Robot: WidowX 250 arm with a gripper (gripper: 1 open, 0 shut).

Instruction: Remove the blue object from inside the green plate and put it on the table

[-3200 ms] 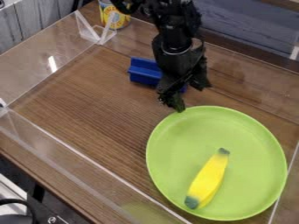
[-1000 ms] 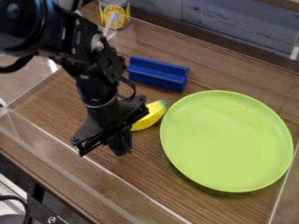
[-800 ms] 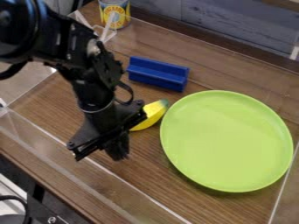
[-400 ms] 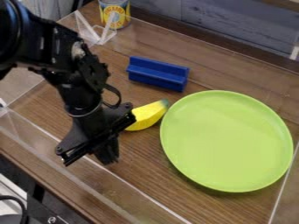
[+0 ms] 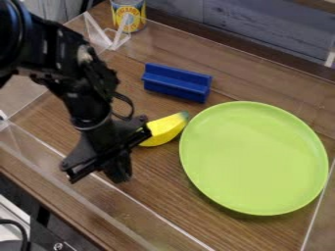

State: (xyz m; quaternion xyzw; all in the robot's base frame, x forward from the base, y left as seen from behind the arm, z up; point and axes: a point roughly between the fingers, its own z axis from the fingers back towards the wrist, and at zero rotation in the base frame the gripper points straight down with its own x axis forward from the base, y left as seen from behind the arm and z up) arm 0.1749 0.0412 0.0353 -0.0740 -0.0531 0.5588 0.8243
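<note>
The green plate (image 5: 256, 162) lies at the right of the table (image 5: 53, 118) with nothing in it. The blue object (image 5: 177, 82), a rectangular block, rests on the wood behind the plate's left rim, outside the plate. A yellow banana (image 5: 164, 128) lies on the table against the plate's left edge. My gripper (image 5: 94, 173) points down at the front left, just left of the banana and low over the wood. It is shut and I see nothing in it.
Clear acrylic walls (image 5: 33, 147) edge the table on the left and front. A yellow can (image 5: 127, 16) stands beyond the back wall. The black arm (image 5: 66, 69) reaches in from the upper left.
In the oldest frame the banana lay in the plate; now it lies on the table beside it. Over the last second the shut gripper has drifted slightly left, away from the banana.
</note>
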